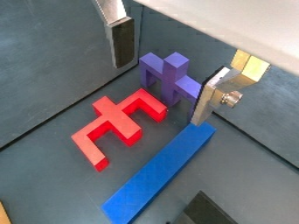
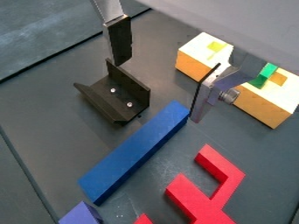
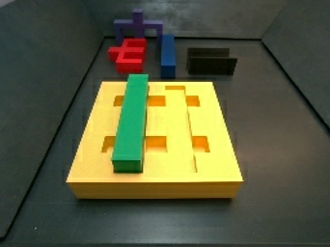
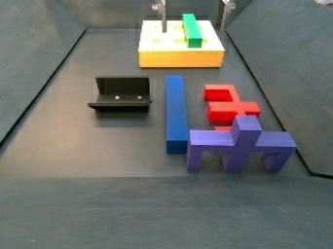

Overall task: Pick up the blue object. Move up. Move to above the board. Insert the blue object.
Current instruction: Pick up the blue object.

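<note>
Above the blue object [image 2: 135, 150], the claw [image 2: 163, 68] is held open, empty; rigid, smooth bar, best gripped mid-length.

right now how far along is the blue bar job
Nothing looks done: the blue object lies flat on the floor beside the fixture. In hand: the end effector is above it, fingers open and empty. Left: grasp, lift, carry to the board, insert beside the green bar.

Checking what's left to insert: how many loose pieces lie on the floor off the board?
3: the blue object beside the fixture, then the red piece and purple piece. The open gripper hovers above.
</note>
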You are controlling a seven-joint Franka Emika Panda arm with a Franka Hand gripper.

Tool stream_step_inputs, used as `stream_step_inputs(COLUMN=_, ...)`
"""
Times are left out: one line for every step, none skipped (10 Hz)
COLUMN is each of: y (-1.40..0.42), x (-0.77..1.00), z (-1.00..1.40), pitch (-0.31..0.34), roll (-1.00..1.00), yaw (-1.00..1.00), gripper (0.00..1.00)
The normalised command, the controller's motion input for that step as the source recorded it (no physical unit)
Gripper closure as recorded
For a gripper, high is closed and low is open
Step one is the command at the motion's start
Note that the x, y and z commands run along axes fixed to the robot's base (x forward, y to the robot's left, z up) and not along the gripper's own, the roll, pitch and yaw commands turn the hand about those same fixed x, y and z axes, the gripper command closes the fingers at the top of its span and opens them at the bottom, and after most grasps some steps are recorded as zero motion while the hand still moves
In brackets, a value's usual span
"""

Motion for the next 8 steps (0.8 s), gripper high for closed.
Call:
stream_step_inputs(y=0.01, x=0.0, z=-0.39, pitch=-0.064, roll=-0.11, yaw=0.0, gripper=0.0)
stream_step_inputs(y=0.11, x=-0.01, z=-0.7, pitch=-0.124, roll=-0.19, yaw=0.0, gripper=0.0)
stream_step_inputs(y=0.07, x=0.0, z=-0.79, pitch=-0.126, roll=-0.15, yaw=-0.04, gripper=0.0)
stream_step_inputs(y=0.08, x=0.0, z=-0.81, pitch=-0.13, roll=-0.13, yaw=-0.07, gripper=0.0)
stream_step_inputs(y=0.07, x=0.0, z=-0.82, pitch=-0.146, roll=-0.1, yaw=-0.08, gripper=0.0)
stream_step_inputs(y=0.07, x=0.04, z=-0.86, pitch=-0.121, roll=-0.09, yaw=-0.1, gripper=0.0)
stream_step_inputs(y=0.02, x=0.17, z=-0.86, pitch=-0.076, roll=-0.06, yaw=-0.11, gripper=0.0)
stream_step_inputs(y=0.03, x=0.19, z=-0.79, pitch=-0.069, roll=-0.09, yaw=-0.09, gripper=0.0)
